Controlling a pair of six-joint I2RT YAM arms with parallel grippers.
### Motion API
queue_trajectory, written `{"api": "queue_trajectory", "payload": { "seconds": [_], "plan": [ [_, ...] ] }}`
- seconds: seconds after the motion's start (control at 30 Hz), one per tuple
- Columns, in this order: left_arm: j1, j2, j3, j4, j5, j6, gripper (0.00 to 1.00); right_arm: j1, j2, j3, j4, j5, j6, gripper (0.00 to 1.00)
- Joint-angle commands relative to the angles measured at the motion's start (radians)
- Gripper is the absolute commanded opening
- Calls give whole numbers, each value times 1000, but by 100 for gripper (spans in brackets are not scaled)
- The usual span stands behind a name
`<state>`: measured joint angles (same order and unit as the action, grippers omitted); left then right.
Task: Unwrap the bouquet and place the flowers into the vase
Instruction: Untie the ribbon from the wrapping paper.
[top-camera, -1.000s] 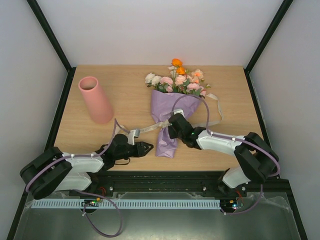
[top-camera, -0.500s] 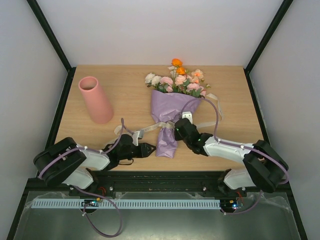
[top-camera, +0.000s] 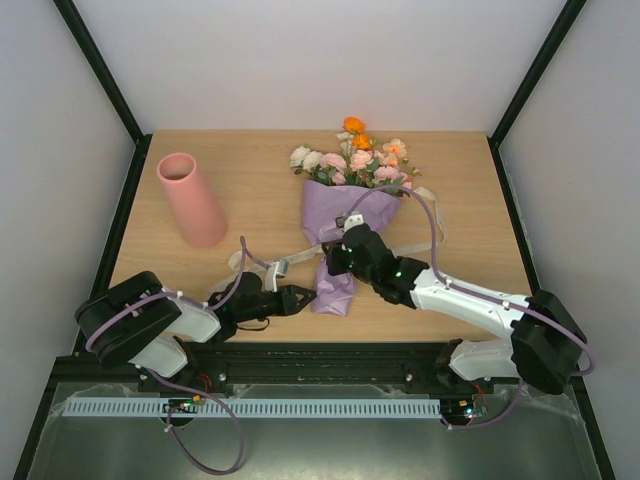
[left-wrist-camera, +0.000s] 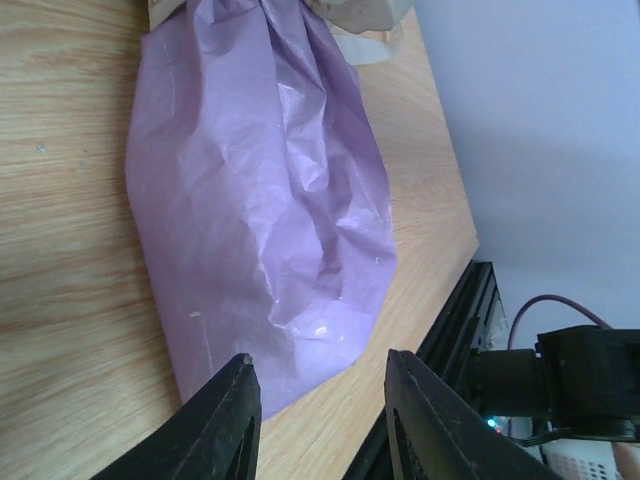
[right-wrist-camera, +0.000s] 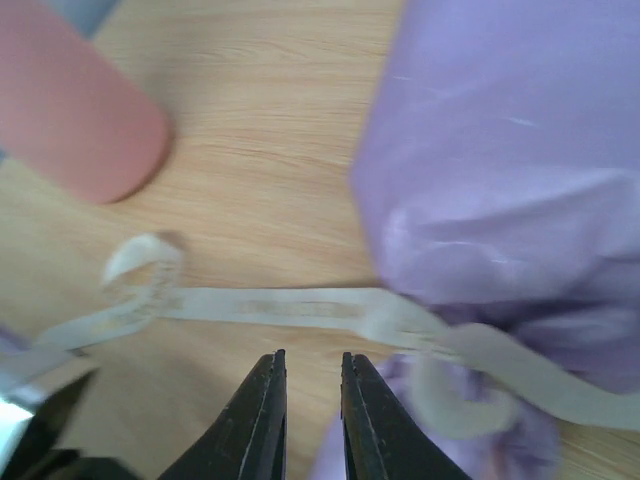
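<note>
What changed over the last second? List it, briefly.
The left gripper crept right, up to the bouquet's wrapped lower end, jaws open. The right gripper shifted right off the wrap's waist, then back left over the ribbon, jaws slightly apart, holding nothing. Bouquet, ribbon and vase stayed put.
</note>
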<state>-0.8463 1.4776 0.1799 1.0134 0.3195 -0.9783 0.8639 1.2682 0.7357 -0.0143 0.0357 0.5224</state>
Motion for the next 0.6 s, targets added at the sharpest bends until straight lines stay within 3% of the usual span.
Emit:
{"api": "queue_trajectory", "payload": {
  "seconds": [0.0, 0.07, 0.27, 0.4, 0.57],
  "plan": [
    [-10, 23, -23, 116, 14, -15, 52, 35, 48, 35, 69, -86, 37, 15],
    [-10, 43, -27, 133, 10, -20, 52, 36, 122, 75, 73, -67, 24, 14],
    [-11, 98, -37, 219, 31, -53, 50, 35, 307, 275, -126, 117, -75, 16],
    [-16, 119, -12, 132, -15, -54, 48, 35, 309, 263, -188, 205, -139, 20],
    [-38, 156, -22, 192, -26, -71, 48, 34, 299, 197, -212, 244, -179, 21]
  ]
}}
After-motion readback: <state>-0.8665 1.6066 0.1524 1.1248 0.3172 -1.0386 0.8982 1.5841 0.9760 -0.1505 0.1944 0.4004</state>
